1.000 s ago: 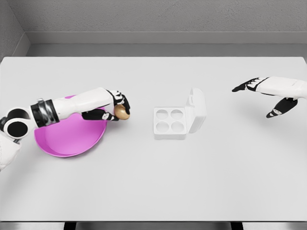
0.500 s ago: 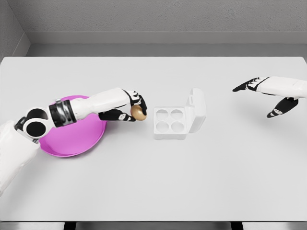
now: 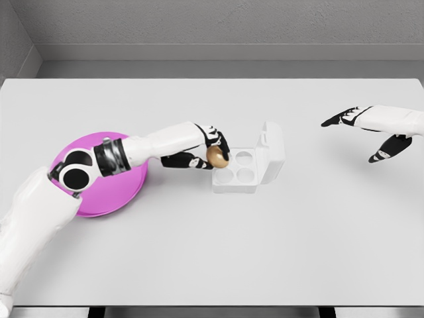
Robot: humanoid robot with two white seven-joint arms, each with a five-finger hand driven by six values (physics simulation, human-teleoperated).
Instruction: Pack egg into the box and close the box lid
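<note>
Left hand (image 3: 211, 151) grips the brown egg (image 3: 217, 156) between curled fingers, holding it over the far-left cup of the white box (image 3: 236, 179), at that tray's 10 o'clock corner. The box sits near table (image 3: 212, 252) centre, its lid (image 3: 271, 151) standing open at the 3 o'clock side. A pink plate (image 3: 132, 182) lies at the box's 9 o'clock, partly under the arm. Right hand (image 3: 371, 129) hovers at 3 o'clock, fingers spread, holding nothing.
</note>
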